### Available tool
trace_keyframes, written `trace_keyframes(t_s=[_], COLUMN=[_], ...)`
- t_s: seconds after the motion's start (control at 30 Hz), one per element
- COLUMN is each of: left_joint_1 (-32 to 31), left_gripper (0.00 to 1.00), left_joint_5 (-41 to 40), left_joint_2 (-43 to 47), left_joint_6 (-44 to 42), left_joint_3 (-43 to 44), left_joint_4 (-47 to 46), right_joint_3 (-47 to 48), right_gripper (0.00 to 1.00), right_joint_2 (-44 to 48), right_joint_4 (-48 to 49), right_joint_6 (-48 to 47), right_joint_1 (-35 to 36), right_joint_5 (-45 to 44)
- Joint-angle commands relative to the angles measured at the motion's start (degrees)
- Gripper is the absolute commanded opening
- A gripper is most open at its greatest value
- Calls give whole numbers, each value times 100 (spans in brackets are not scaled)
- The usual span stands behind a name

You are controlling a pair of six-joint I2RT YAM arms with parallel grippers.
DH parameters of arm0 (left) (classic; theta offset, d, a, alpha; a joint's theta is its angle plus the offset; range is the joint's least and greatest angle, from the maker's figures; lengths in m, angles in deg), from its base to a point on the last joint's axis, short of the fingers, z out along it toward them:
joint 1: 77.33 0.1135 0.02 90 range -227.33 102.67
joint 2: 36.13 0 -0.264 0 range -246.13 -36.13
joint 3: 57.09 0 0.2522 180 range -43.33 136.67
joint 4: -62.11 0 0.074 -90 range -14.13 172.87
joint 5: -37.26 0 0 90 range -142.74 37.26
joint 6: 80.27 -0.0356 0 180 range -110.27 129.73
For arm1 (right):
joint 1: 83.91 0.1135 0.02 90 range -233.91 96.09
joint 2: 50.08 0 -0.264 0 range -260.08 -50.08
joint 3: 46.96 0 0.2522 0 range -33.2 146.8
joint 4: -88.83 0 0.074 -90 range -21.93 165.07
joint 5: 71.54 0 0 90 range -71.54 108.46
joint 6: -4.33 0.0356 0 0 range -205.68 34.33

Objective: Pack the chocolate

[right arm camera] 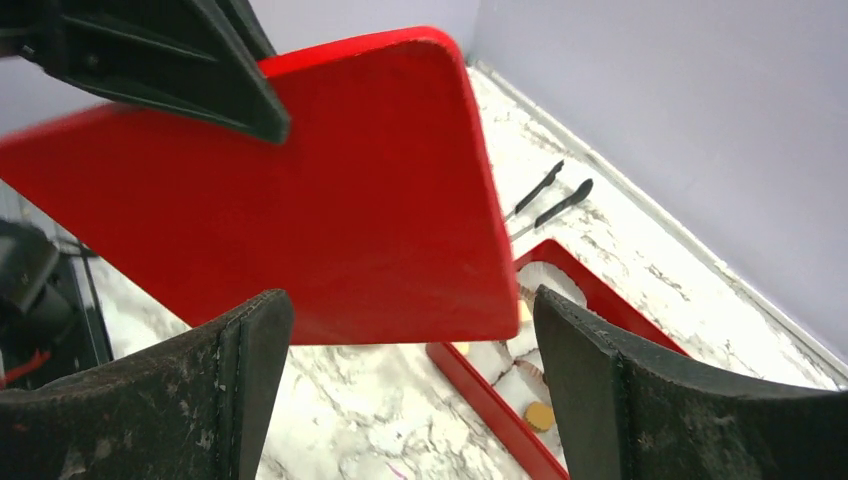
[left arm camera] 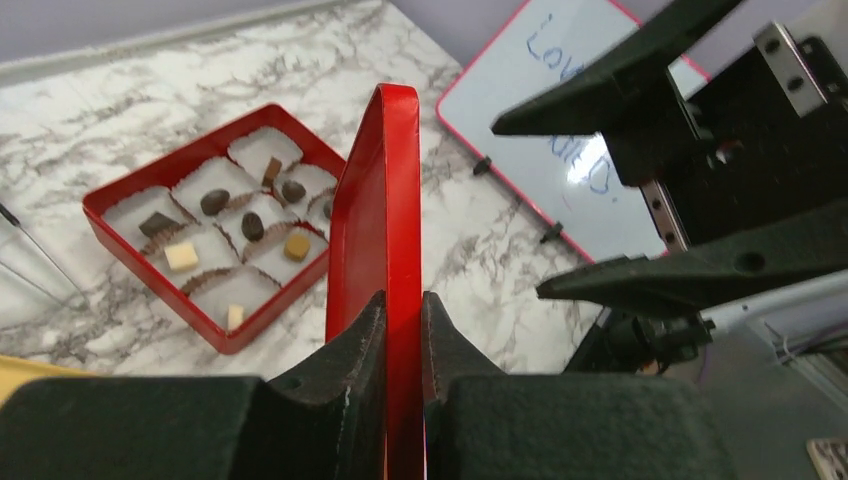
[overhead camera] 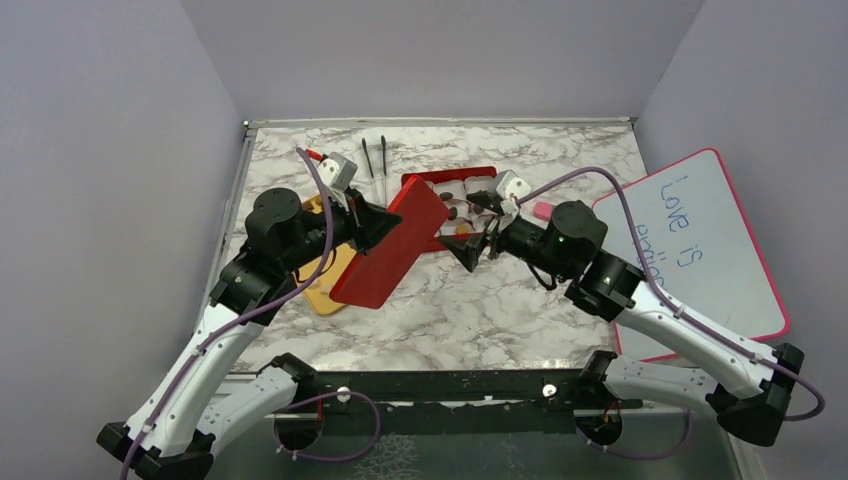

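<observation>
Chocolate pieces (left arm camera: 250, 225) lie in the red tray (left arm camera: 110, 235) just far of my wide-open, empty right gripper (right arm camera: 405, 305), while my left gripper (left arm camera: 400, 325), to their left, is clamped on the tilted red lid (left arm camera: 385, 180).

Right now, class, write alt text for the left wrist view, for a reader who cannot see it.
The left gripper pinches a red lid, seen edge-on. Behind it on the marble table sits an open red box of chocolates in paper cups; the right gripper hangs open, a whiteboard behind it.
</observation>
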Motion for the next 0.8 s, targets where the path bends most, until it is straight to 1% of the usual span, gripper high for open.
trace_keyframes(t_s=[0.0,0.07,0.1,0.13,0.2,0.33,0.43,0.53,0.57,0.67,0.77], left_joint_1=[-4,-4,-4,-4,-4,-4,-4,-4,-4,-4,-7], left_gripper=[0,0,0,0,0,0,0,0,0,0,0], left_joint_5=[808,1030,1124,1221,1446,1762,1952,1889,1909,2181,2226], left_joint_2=[288,437,479,535,593,818,973,1054,1091,1147,1169], left_joint_6=[-239,-271,-330,-464,-845,-1332,-1453,-1469,-1476,-1501,-1599], left_joint_3=[-63,-142,-146,-132,-150,-335,-427,-391,-382,-350,-310], left_joint_4=[730,701,685,678,682,700,659,643,597,448,446], right_joint_3=[1,-6,-31,-85,-236,-449,-618,-630,-632,-537,-539], right_gripper=[95,96,96,96,95,93,93,92,91,91,90], right_joint_2=[-197,-211,-250,-287,-375,-457,-584,-807,-883,-1087,-1136], right_joint_4=[-375,-374,-414,-436,-348,36,233,359,401,309,384], right_joint_6=[-335,-280,-410,-532,-552,-255,-411,-375,-382,-535,-564], right_joint_1=[-667,-1026,-1100,-1111,-1126,-1204,-1412,-1843,-1917,-1966,-2039], right_joint_5=[1379,2592,3162,3523,3937,4346,4490,5507,5728,5711,5932])
